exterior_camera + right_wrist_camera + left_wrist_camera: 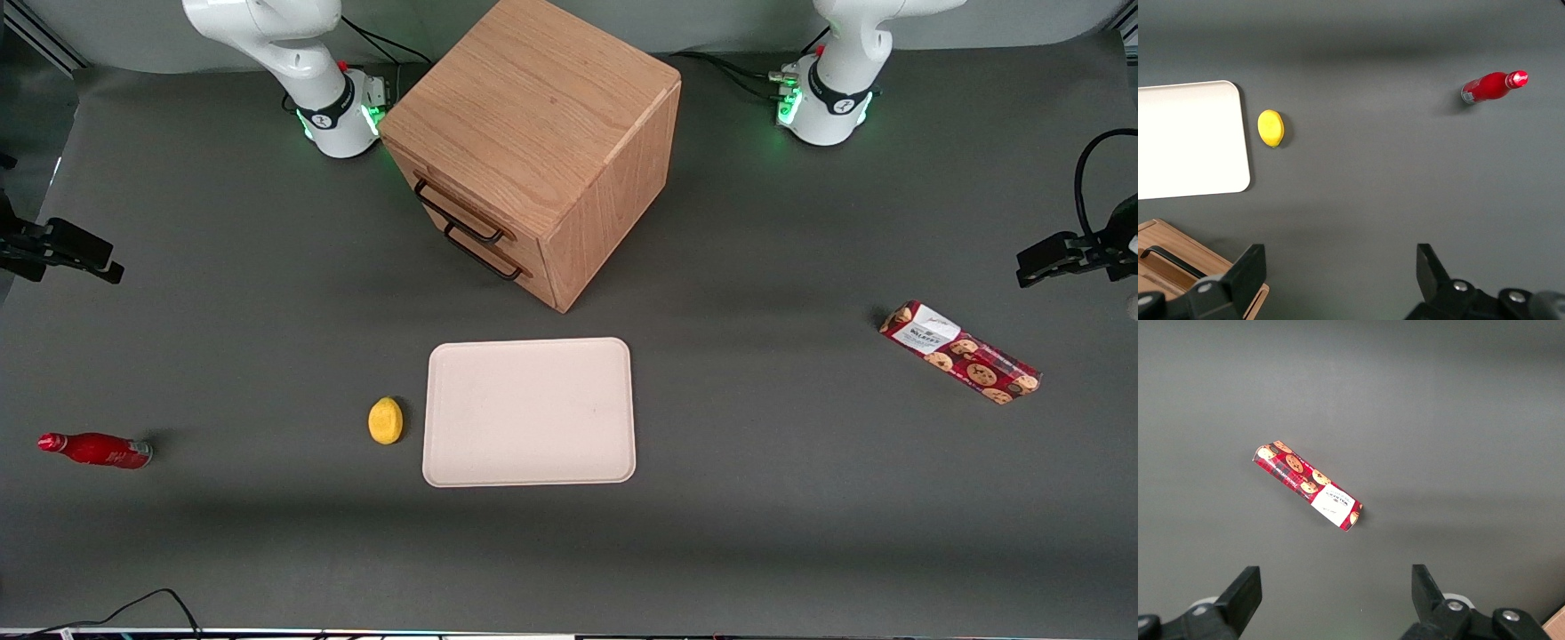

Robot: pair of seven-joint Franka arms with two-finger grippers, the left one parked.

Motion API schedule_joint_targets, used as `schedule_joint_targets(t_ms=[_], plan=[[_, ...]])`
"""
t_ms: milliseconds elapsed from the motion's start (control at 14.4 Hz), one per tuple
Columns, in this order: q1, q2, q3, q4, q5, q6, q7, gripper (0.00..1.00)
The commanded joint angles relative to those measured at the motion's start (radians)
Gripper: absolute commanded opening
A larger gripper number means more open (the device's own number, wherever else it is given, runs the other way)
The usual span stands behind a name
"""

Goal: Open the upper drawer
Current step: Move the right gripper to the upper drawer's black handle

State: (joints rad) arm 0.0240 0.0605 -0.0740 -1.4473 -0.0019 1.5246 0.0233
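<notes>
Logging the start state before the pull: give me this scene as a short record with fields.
cabinet: oak cube cabinet, two drawers
upper drawer: shallow light-wood front, thin dark wire handle, shut
gripper: right arm's gripper open, high above the table, holding nothing
tray: pale rectangular tray, nearer the front camera than the cabinet
beside tray: yellow lemon

Dark grey table (267,293), evenly lit, soft shadows.

Front view high, whole table; right wrist downward, sharing lemon (386,420) (1271,128).
</notes>
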Motion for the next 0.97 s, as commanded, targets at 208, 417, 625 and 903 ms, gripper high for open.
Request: schedule_joint_targets(t_ms=[208, 417, 625, 903], plan=[[0.008, 0.013, -0.003, 0.018, -0.001, -0.012, 0.004, 1.00], [0.010, 0.015, -0.001, 0.015, -0.003, -0.023, 0.003, 1.00], [0.019, 0.016, 0.043, 0.004, -0.001, -0.069, -0.098, 1.00], [0.050, 0.019, 0.133, -0.001, 0.010, -0.106, -0.241, 1.00]])
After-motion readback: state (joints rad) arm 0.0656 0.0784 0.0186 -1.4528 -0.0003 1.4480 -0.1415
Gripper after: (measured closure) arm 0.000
